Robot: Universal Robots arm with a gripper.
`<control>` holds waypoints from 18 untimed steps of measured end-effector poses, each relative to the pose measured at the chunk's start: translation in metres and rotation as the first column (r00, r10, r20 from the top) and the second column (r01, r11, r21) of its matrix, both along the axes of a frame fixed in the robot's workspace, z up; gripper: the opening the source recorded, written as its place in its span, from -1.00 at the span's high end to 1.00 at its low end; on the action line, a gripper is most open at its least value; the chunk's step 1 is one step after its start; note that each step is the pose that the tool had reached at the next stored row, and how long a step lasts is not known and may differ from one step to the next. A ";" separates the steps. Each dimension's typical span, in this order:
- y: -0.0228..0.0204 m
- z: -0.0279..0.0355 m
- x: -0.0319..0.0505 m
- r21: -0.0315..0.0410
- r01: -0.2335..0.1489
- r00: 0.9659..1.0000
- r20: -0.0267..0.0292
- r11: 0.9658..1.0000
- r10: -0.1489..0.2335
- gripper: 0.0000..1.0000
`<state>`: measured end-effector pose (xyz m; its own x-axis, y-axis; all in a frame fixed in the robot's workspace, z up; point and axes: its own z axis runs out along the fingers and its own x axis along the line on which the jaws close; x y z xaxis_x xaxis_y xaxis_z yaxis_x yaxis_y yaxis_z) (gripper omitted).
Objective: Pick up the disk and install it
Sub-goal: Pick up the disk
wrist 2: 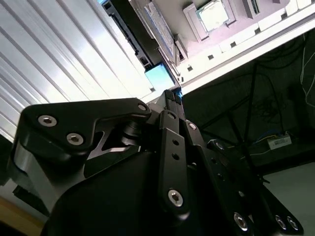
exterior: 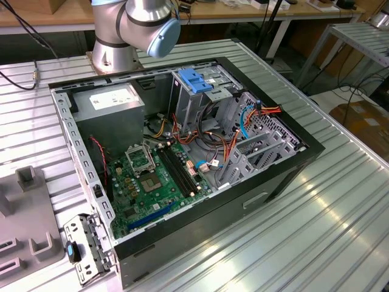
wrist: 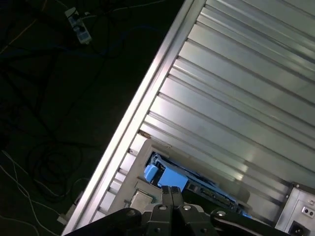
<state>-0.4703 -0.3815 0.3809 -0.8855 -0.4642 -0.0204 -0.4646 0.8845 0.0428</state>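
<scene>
1. The claw (wrist: 171,191), its fingers pressed together on nothing, hovers over the ribbed table (wrist: 236,98) near the table's edge.
2. The disk (wrist: 165,173), blue rail showing, lies just beyond the claw's tips, not yet gripped.
3. The step in hand looks like the approach for pickup. The open computer case (exterior: 292,164) has not yet received the disk.
4. A grasp would call for the fingers to part and straddle the disk's sides.

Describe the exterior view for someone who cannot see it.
An open computer case lies on a ribbed metal table, its green motherboard and cables exposed. A grey power supply sits inside, near the arm.
</scene>
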 end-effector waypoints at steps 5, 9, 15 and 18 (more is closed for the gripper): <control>0.0000 -0.0003 0.0000 0.000 -0.052 0.999 0.000 0.999 0.052 0.79; 0.0000 -0.0004 0.0000 0.000 -0.120 0.993 0.000 0.993 0.120 0.79; 0.0000 -0.0006 0.0000 -0.001 -0.215 0.977 0.000 0.977 0.215 0.79; 0.0000 -0.0008 0.0000 -0.001 -0.265 0.964 0.000 0.964 0.265 0.79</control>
<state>-0.4703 -0.3815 0.3801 -0.7305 -0.6826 -0.0197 -0.6827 0.7295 0.0419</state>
